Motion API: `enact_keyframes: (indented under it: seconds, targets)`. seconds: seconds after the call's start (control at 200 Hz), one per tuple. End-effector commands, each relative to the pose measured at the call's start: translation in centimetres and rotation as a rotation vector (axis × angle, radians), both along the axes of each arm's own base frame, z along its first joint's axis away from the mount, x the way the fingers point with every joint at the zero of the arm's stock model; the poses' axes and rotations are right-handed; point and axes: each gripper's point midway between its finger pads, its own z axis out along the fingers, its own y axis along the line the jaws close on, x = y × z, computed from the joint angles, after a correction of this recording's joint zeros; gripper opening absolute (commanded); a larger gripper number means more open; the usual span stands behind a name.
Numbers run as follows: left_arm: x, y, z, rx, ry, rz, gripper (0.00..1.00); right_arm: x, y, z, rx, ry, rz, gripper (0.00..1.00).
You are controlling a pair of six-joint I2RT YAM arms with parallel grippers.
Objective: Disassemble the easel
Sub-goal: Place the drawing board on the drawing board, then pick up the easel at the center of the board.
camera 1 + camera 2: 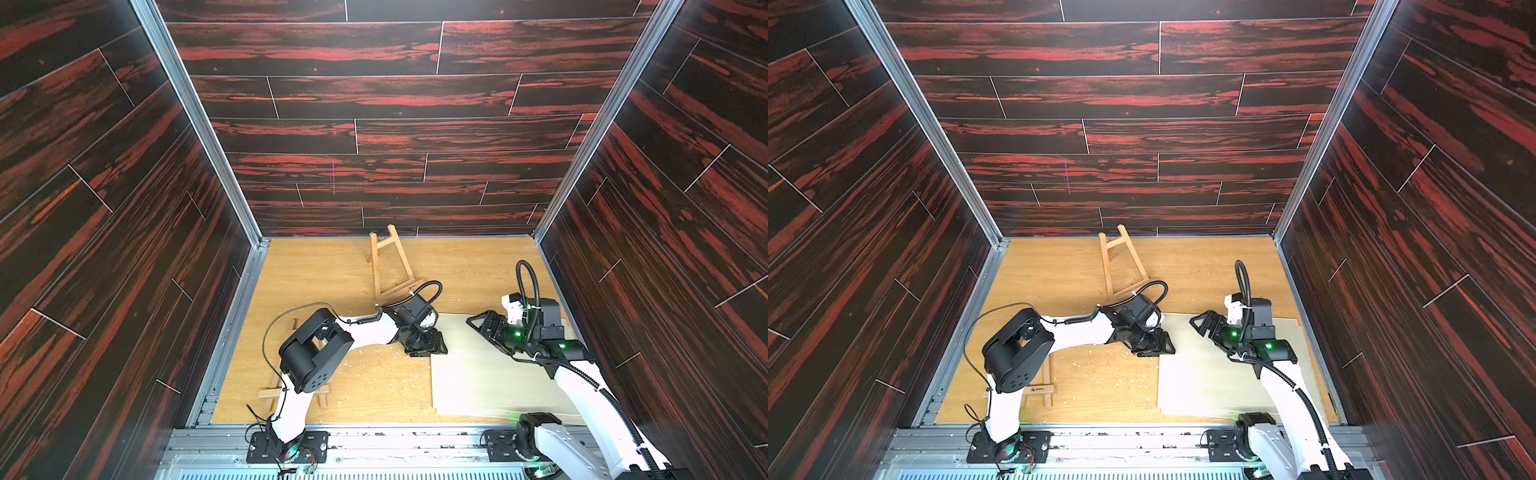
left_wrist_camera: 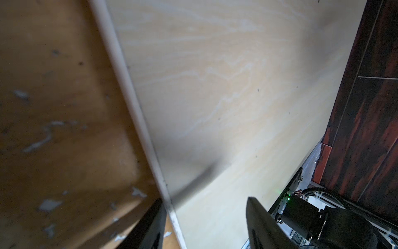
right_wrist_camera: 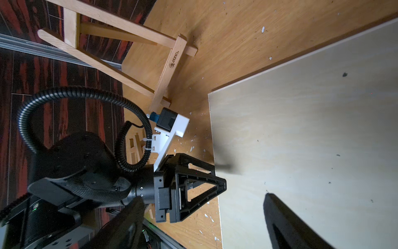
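Recording left gripper (image 1: 434, 347) lying low at the left edge of the pale board (image 1: 490, 374), near that board's far left corner, aiming toward the right edge of the desk (image 1: 316, 274). Seeing its jaws parted, one finger (image 2: 150, 226) over bare desk, one over the board, the board's edge running between them; clamping nothing. Noting left arm (image 1: 365, 332) arching up from the desk's near edge, elbow hunched high, forearm extending right and away.

Finding right gripper (image 1: 478, 326) hovering above the board's far edge, tips aiming left toward the left gripper, apart from it; jaws spread wide, holding nothing. Noting right arm (image 1: 582, 382) angling up from the near right corner, wrist bending leftward.

Placing easel frame (image 1: 390, 266) at the middle of the desk's far edge, top end by the back wall (image 1: 395, 124), crossbar end just beside the left wrist; not telling flat from propped. Spotting a second easel piece (image 1: 1040, 390) lying flat by the near left corner, partly hidden under the left arm.
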Motion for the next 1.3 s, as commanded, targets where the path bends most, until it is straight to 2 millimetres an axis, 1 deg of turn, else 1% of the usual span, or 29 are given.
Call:
enact_keyframes:
  seconds: [0.0,0.095,0.22,0.371,0.401,0.421,0.426,0.441,0.521,0.646,0.696,0.792,0.922,0.977,1.092,1.187,1.222,1.227,1.257,1.293]
  targets:
    - [0.0,-0.9,1.7,-0.044,-0.022,-0.005,0.63,-0.1,0.2,0.8,0.007,-0.023,0.021,0.9]
    - [0.1,-0.1,2.1,-0.036,-0.038,0.009,0.67,0.3,0.3,1.0,0.006,-0.036,0.035,0.9]
    - [0.7,1.4,3.2,-0.038,-0.079,0.048,0.73,1.6,0.7,1.3,0.003,-0.062,0.055,0.9]
    - [1.6,4.2,4.6,-0.019,-0.14,0.091,0.77,4.4,1.5,1.9,-0.025,-0.127,0.1,0.89]
    - [1.9,4.9,4.9,-0.013,-0.155,0.101,0.77,5.0,1.9,2.0,-0.033,-0.141,0.114,0.89]
    - [2.0,5.4,4.7,-0.001,-0.156,0.105,0.78,5.5,2.2,2.1,-0.039,-0.151,0.124,0.9]
    - [2.0,5.5,5.1,-0.007,-0.166,0.108,0.78,5.6,2.2,2.2,-0.042,-0.154,0.127,0.9]
    - [2.2,5.8,5.7,-0.013,-0.178,0.113,0.78,6.0,2.4,2.2,-0.048,-0.16,0.134,0.89]
    - [2.8,7.8,6.7,-0.001,-0.22,0.151,0.8,7.9,3.6,2.3,-0.081,-0.194,0.177,0.9]
    - [3.7,11.1,7.8,0.047,-0.289,0.204,0.84,11.1,5.5,2.1,-0.153,-0.25,0.247,0.9]
    - [3.9,12.3,7.9,0.067,-0.309,0.222,0.85,12.3,6.3,2.1,-0.187,-0.277,0.276,0.9]
    - [4.5,14.5,8.3,0.086,-0.331,0.272,0.87,14.3,8.1,1.6,-0.233,-0.329,0.342,0.89]
    - [5.5,17.3,9.0,0.104,-0.366,0.352,0.89,16.6,10.5,0.3,-0.265,-0.369,0.42,0.89]
    - [5.8,18.6,9.3,0.119,-0.381,0.388,0.9,18.0,10.8,-0.5,-0.302,-0.379,0.416,0.88]
    - [6.3,21.3,9.7,0.176,-0.419,0.439,0.94,19.9,12.4,-1.2,-0.324,-0.418,0.447,0.87]
    - [6.4,22.7,9.9,0.198,-0.429,0.455,0.95,21.1,14.0,-1.6,-0.347,-0.448,0.482,0.86]
    - [6.5,23.2,9.9,0.201,-0.43,0.463,0.96,21.5,14.6,-2.1,-0.361,-0.454,0.496,0.85]
    - [6.5,23.3,10.0,0.201,-0.43,0.464,0.96,21.6,14.7,-1.8,-0.362,-0.461,0.496,0.85]
    - [6.5,23.6,10.0,0.202,-0.431,0.47,0.96,21.8,15.3,-2.5,-0.376,-0.462,0.511,0.85]
    - [6.6,24.0,10.1,0.202,-0.433,0.479,0.96,22.0,15.9,-2.7,-0.39,-0.473,0.527,0.84]
